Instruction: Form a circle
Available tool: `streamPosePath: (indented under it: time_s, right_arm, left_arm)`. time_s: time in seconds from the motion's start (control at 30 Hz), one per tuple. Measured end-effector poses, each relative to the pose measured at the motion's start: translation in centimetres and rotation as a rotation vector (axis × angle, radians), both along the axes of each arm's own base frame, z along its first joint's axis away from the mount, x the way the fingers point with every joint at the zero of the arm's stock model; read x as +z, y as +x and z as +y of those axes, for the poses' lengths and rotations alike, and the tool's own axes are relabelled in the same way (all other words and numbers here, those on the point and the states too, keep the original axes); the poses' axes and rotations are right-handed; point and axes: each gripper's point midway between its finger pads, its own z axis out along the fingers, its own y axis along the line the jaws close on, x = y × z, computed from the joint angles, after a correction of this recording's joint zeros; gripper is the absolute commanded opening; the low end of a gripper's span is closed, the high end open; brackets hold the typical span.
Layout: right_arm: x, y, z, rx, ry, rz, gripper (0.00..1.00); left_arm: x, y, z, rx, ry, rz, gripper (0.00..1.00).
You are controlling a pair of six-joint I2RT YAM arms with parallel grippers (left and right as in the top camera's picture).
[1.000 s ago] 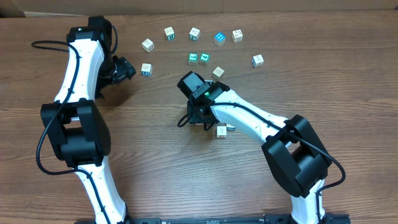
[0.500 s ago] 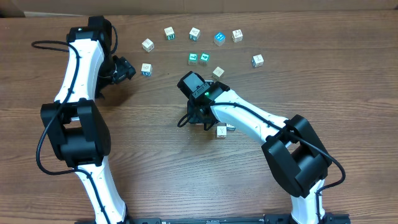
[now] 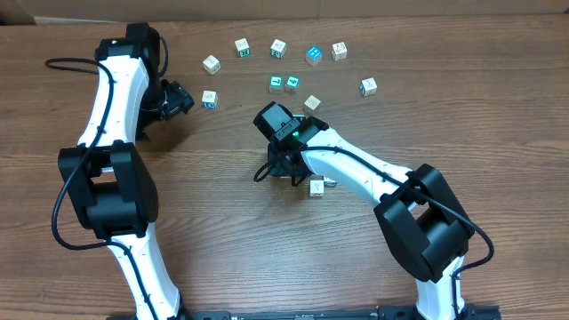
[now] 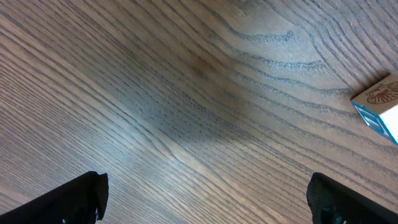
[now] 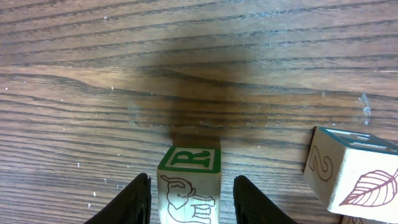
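Most cubes (image 3: 278, 47) lie scattered; no circle yet

On the wooden table (image 3: 498, 116), those cubes lie strung out beyond the right gripper (image 5: 191, 200), forming no ring. The left gripper (image 4: 211, 202), well to the right gripper's left, gapes over bare wood, holding nothing. The right gripper's jaws flank the R cube (image 5: 188, 163), a sliver of gap either side, unclamped. A leaf cube (image 5: 348, 171) sits just beside it. About ten cubes have yet to be gathered, I judge.

Wood-grain table (image 4: 186, 93) fills the view. Left gripper (image 4: 214, 198) spread wide, black fingertips (image 4: 81, 196) at 7 and 5 o'clock. Whitish cube (image 4: 380, 106), brown print, blue side, cut off at 3 o'clock, well apart from both tips.
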Motion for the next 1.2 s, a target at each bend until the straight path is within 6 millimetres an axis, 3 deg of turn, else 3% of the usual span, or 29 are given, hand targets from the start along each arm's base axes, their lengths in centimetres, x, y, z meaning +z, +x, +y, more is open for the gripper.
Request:
streamPosePath:
  time_s: [0.4,0.5,1.2]
  right_arm:
    - [0.00,0.00,0.00,0.000,0.000,0.000,0.40]
    - [0.00,0.00,0.01,0.000,0.000,0.000,0.35]
    - [-0.01,-0.03,-0.03,0.000,-0.001,0.001,0.29]
  left_arm:
    - [0.00,0.00,0.01,0.000,0.000,0.000,0.99]
    - [0.00,0.00,0.00,0.000,0.000,0.000,0.99]
    - [0.00,0.00,0.00,0.000,0.000,0.000,0.99]
